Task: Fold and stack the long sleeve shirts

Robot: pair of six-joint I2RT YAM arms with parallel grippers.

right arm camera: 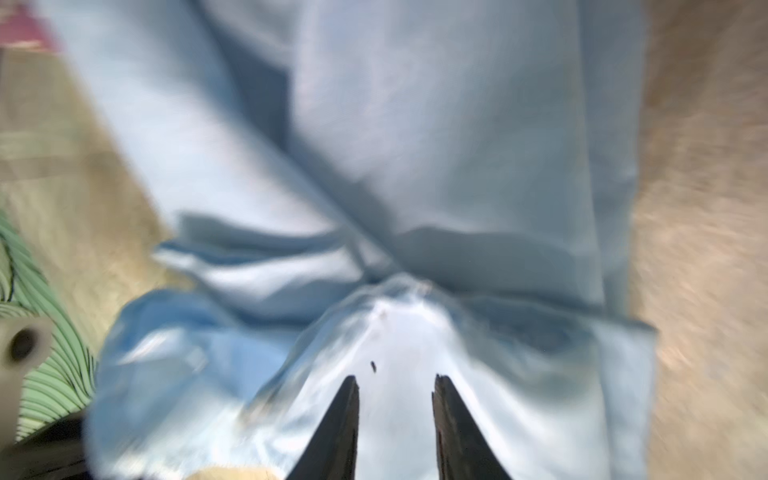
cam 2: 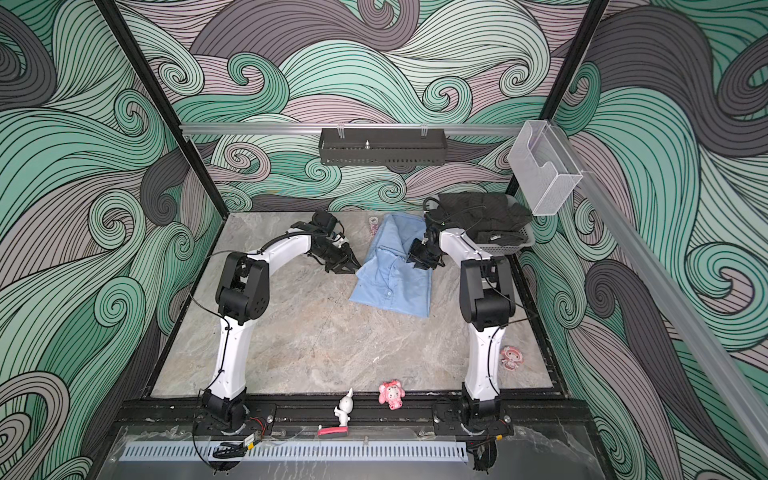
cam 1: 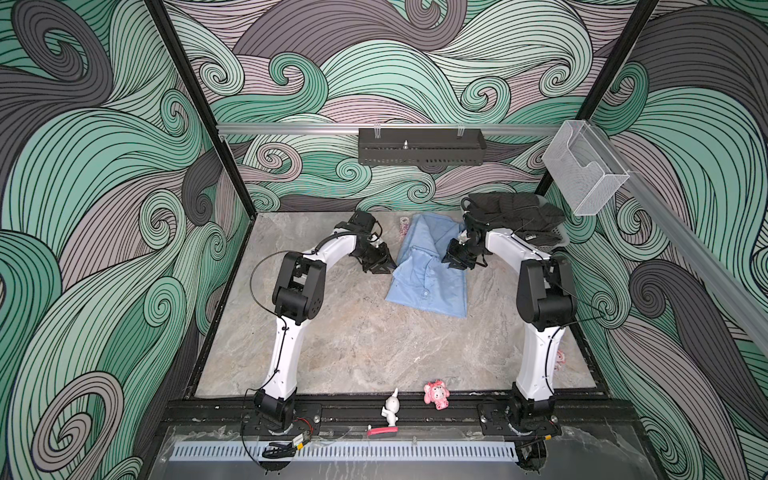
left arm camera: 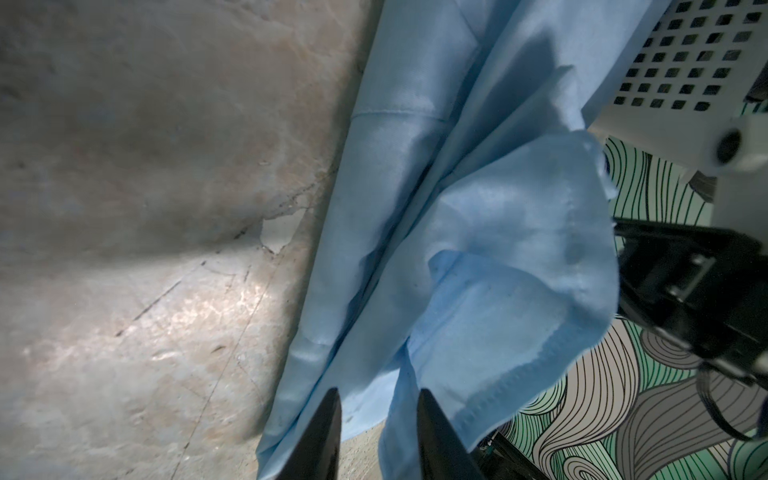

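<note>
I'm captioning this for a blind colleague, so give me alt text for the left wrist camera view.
A crumpled light-blue shirt lies on a marbled grey-beige table, one stitched fold standing up off it. The left gripper's two dark fingertips stand apart in the foreground over the shirt's edge, gripping nothing; a white perforated basket sits beyond the shirt.

We log both top views as high over the 6 o'clock edge, far out, tilted down toward 12, sharing the whole grey-beige marble-pattern tabletop. Left wrist camera sits low at 9 o'clock of the crumpled light-blue woven shirt, facing 3, close. Right wrist camera at 3, facing 9, closer, blurred. All four share that shirt.
</note>
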